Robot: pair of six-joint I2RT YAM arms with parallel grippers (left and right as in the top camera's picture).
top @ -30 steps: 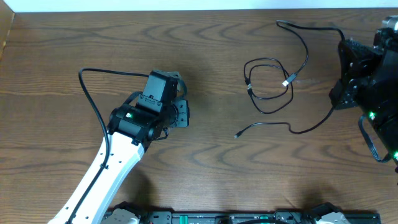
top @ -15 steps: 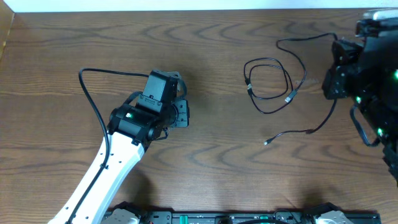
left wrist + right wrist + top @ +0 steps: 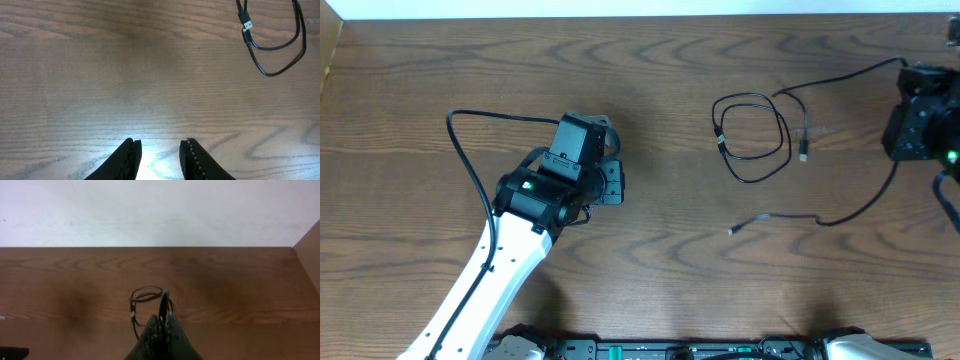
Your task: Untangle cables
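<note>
**Right tool clamped on cable; left tool idle**

Right tool [image 3: 161, 325]: jaws fully closed, pinching a strand of the black cable [image 3: 164, 300], which arcs up from the fingertips in the right wrist view. Overhead, this tool sits at the right edge of the counter [image 3: 670, 60], raised on its arm.

From the grip, one strand runs left across the counter, then bends back beside the loop [image 3: 761, 97], which lies flat right of centre. A second strand drops toward the near edge, curves left and ends in a free tip [image 3: 733, 230] below the loop. A small plug [image 3: 805, 155] lies just to the right of the loop. Whether these strands are one cord or two cannot be told.

Left tool [image 3: 161, 155]: jaws partly apart, nothing between them, hovering low over bare wood left of centre. It is well apart from the loop, which shows at the top right of its wrist view.
</note>
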